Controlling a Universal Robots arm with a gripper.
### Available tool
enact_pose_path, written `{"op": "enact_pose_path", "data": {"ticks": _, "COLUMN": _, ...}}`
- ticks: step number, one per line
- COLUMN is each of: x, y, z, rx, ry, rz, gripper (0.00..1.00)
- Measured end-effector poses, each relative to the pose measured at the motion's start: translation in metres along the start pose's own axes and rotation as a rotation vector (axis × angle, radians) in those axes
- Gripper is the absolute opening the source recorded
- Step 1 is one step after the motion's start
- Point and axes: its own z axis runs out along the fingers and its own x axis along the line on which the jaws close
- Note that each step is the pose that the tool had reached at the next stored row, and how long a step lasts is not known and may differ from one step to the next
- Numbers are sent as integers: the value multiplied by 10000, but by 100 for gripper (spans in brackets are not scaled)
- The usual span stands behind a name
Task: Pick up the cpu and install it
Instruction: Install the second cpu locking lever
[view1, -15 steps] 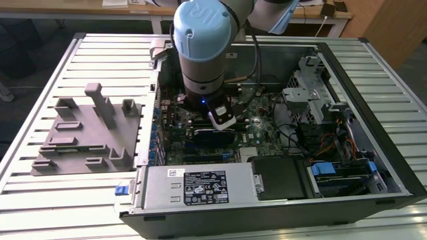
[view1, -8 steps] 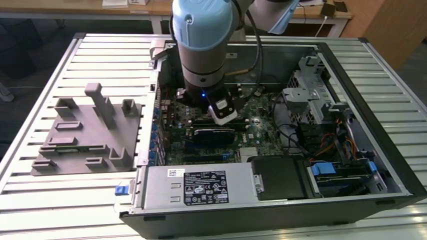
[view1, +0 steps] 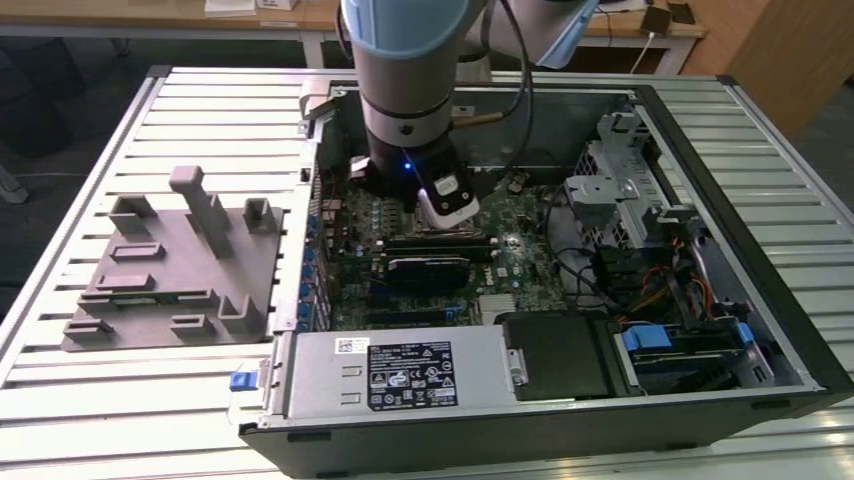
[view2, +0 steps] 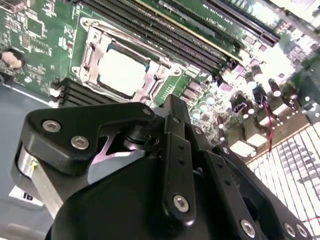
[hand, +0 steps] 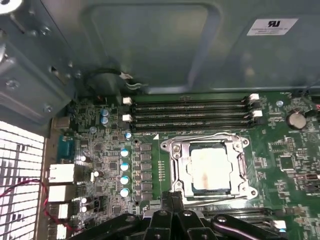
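The cpu (hand: 210, 167) lies flat in the motherboard socket, its pale silvery top facing up inside the metal socket frame (hand: 175, 165); it appears again in the second wrist view as the cpu (view2: 122, 72). My gripper (hand: 171, 196) hovers just above the board beside the socket, with its black fingers (view2: 172, 115) drawn together and nothing between them. In the exterior view the gripper (view1: 447, 212) reaches down into the open computer case (view1: 747, 300) over the middle of the green motherboard (view1: 521, 270).
A grey moulded fixture (view1: 174, 270) lies on the slatted table at the exterior view's left. The power supply (view1: 400, 375) fills the case's near side, and drive cages with cables (view1: 641, 200) stand at the exterior view's right. Memory slots (hand: 190, 115) run beside the socket.
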Motion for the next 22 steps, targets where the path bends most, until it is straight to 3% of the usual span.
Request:
{"op": "enact_pose_path", "data": {"ticks": 3, "x": -3, "y": 3, "z": -2, "rx": 385, "ry": -33, "rz": 32, "gripper": 11}}
{"op": "enact_pose_path", "data": {"ticks": 5, "x": -28, "y": 6, "z": -1, "rx": 567, "ry": -52, "rz": 61, "gripper": 11}}
{"op": "enact_pose_path", "data": {"ticks": 8, "x": -96, "y": 11, "z": 3, "rx": 698, "ry": -70, "rz": 92, "gripper": 11}}
{"op": "enact_pose_path", "data": {"ticks": 13, "x": -226, "y": 34, "z": 13, "rx": 843, "ry": -85, "rz": 116, "gripper": 11}}
{"op": "enact_pose_path", "data": {"ticks": 18, "x": -289, "y": 114, "z": 38, "rx": 997, "ry": -95, "rz": 112, "gripper": 11}}
{"op": "enact_pose_path", "data": {"ticks": 22, "x": -329, "y": 190, "z": 61, "rx": 1181, "ry": -106, "rz": 101, "gripper": 11}}
